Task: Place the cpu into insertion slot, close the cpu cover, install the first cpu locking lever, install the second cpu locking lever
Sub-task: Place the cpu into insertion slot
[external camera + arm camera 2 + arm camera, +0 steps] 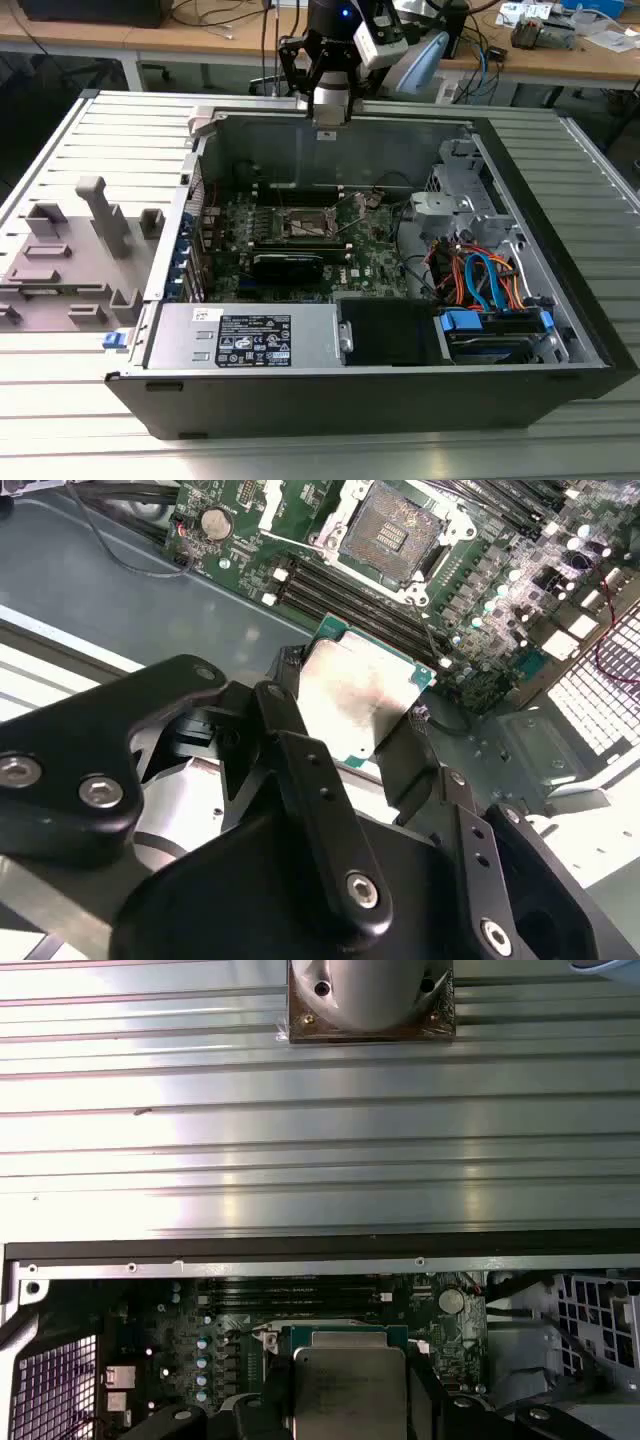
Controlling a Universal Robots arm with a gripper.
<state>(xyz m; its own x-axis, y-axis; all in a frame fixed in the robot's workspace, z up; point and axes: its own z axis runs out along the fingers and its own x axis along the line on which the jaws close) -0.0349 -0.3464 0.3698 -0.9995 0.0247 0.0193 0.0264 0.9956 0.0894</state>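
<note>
Gripper clamped on cpu by opposite edges, silvery top facing camera. Slot sits uncovered below and beyond the gripper.

Ribbed table — case, grey fixture.

The claw grips the cpu above the motherboard.

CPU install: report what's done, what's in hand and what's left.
Done: nothing seated yet; the insertion slot sits open and empty in the second wrist view. In hand: the gripper is shut on the cpu, held above the motherboard, apart from the slot. Left: all four steps, seating the chip included.
</note>
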